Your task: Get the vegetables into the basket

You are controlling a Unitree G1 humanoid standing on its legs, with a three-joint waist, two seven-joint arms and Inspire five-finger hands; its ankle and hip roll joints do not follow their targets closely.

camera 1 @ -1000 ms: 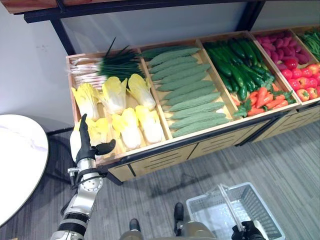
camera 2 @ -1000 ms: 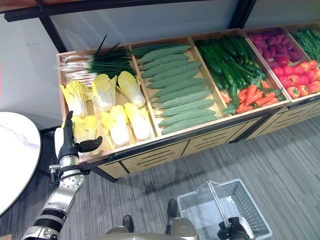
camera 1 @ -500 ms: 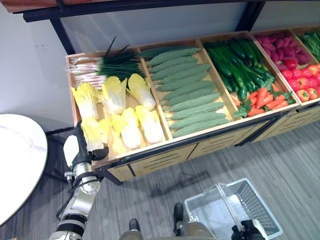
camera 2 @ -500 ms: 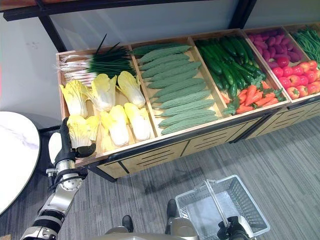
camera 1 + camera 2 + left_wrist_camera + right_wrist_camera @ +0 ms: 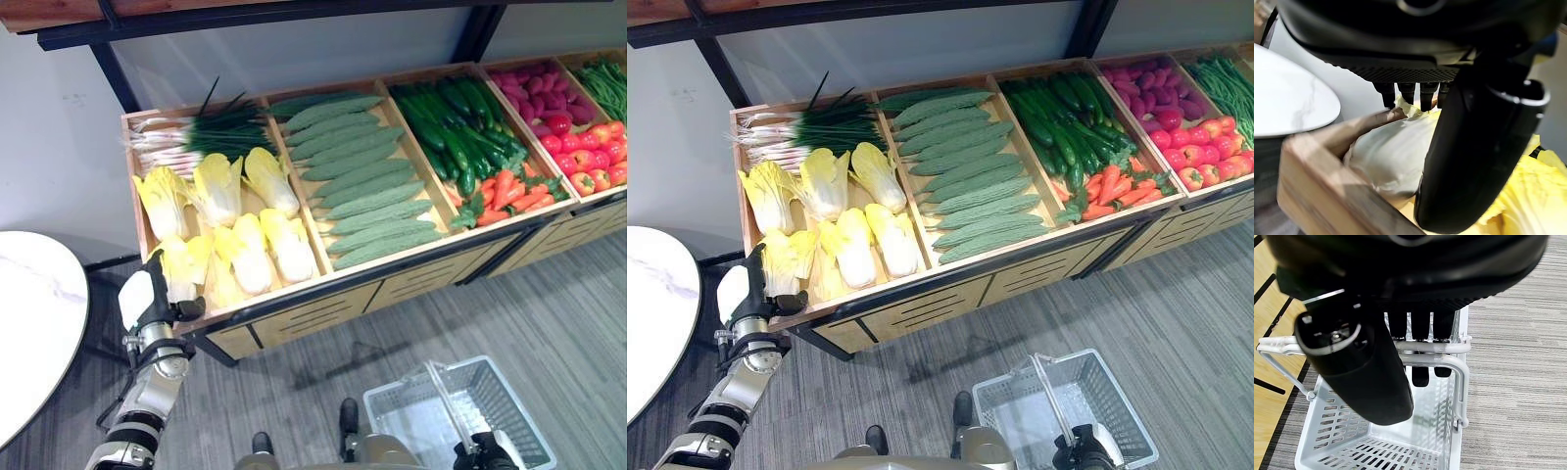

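Your left hand (image 5: 149, 299) is at the front-left corner of the wooden produce stand (image 5: 294, 315), and its fingers (image 5: 1406, 94) are still open beside a head of napa cabbage (image 5: 182, 266) with the thumb closing in from the near side, so you are about to grasp that cabbage where it lies in the leftmost crate, just behind the crate's front rail. The left wrist view shows the pale stalk end under your palm and the yellow leaves running away past the thumb; it is very close, but your hand is still open and does not grip it yet. The cabbage's long axis runs roughly front to back in the crate, leafy end toward the rear, and your fingers point along its left side. The basket (image 5: 475, 419) sits well apart, on the carpeted floor low and to your right, and your right hand (image 5: 1415, 328) is clenched on its handle (image 5: 1430, 352), holding it with the open top facing up and nothing inside. So the coming move turns on this: the cabbage must lift clear of the front rail, then travel right and down across your body to the basket, which your right hand could bring partway over.
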